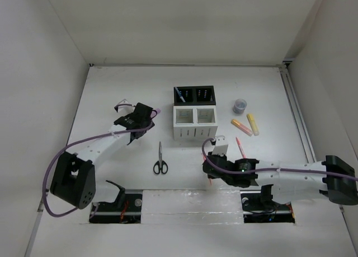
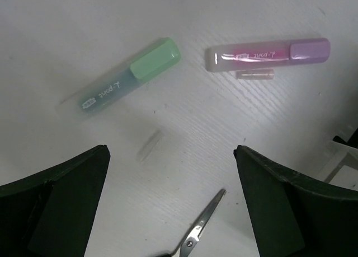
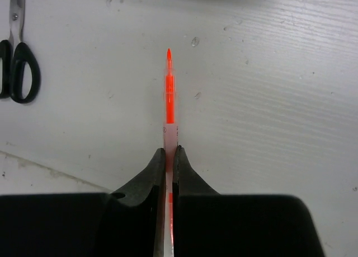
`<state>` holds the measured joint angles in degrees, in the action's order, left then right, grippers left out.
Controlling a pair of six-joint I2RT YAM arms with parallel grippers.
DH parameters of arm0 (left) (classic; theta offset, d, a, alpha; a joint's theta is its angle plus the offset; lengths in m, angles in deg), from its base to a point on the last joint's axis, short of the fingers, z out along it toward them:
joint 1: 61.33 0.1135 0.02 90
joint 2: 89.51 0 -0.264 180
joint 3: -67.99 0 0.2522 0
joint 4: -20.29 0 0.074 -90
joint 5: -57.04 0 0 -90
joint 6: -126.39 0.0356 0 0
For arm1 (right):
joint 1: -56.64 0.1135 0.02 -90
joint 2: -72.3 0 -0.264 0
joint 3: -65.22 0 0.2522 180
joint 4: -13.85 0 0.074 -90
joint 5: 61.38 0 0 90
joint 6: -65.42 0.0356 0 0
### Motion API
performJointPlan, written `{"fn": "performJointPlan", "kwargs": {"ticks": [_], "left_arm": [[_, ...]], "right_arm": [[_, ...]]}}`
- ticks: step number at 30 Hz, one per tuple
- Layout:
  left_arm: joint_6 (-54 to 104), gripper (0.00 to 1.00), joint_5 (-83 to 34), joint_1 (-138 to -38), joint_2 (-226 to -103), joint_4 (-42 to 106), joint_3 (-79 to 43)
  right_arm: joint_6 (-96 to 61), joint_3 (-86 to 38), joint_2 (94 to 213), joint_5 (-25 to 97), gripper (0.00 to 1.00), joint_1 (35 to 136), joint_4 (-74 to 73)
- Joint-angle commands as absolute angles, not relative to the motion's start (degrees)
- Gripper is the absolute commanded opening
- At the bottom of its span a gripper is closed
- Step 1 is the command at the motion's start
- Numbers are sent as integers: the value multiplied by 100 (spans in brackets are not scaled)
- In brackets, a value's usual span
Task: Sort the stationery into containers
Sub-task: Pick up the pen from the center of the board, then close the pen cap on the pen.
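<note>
My right gripper (image 3: pixel 169 152) is shut on a thin orange pen (image 3: pixel 169 89), whose tip points away over the white table. From above, this gripper (image 1: pixel 208 170) sits just in front of the containers (image 1: pixel 194 131), a black pair joined to a white pair. A blue pen (image 1: pixel 179 93) stands in the left black compartment. My left gripper (image 2: pixel 170 156) is open above the table with nothing between its fingers. Beyond it lie a green highlighter (image 2: pixel 128 78) and a pink highlighter (image 2: pixel 267 54). The scissors' blade tip (image 2: pixel 204 223) reaches in between the jaws from below.
Black-handled scissors (image 1: pixel 160 159) lie left of the right gripper. A red pen (image 1: pixel 240 148), an orange highlighter (image 1: pixel 241 127), a yellow highlighter (image 1: pixel 253 124) and a grey tape roll (image 1: pixel 240 106) lie right of the containers. A small clear cap (image 2: pixel 150 145) rests near the pink highlighter.
</note>
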<state>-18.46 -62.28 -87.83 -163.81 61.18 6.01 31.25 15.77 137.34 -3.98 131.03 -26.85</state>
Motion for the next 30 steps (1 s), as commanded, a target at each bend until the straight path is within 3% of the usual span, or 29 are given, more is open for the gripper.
{"fn": "performJointPlan", "kwargs": {"ticks": [1,5,19,30], "left_arm": [[-1468,92,-5863,-8778,-16675,5717,695],[-1468,80,-5687,-8778,-16835,5603,817],[-1520,79,-5748,-8778,-17054,5699,757],[-1520,65,-5810,-8778,-17344,5576,818]], "right_arm": [[2833,1779,13516,-504,0,13178,-2259],[2508,1955,13216,-363,0,13178,-2040],[2296,2254,12750,-311,0,13178,-1828],[2296,2254,12750,-311,0,13178,-1828]]}}
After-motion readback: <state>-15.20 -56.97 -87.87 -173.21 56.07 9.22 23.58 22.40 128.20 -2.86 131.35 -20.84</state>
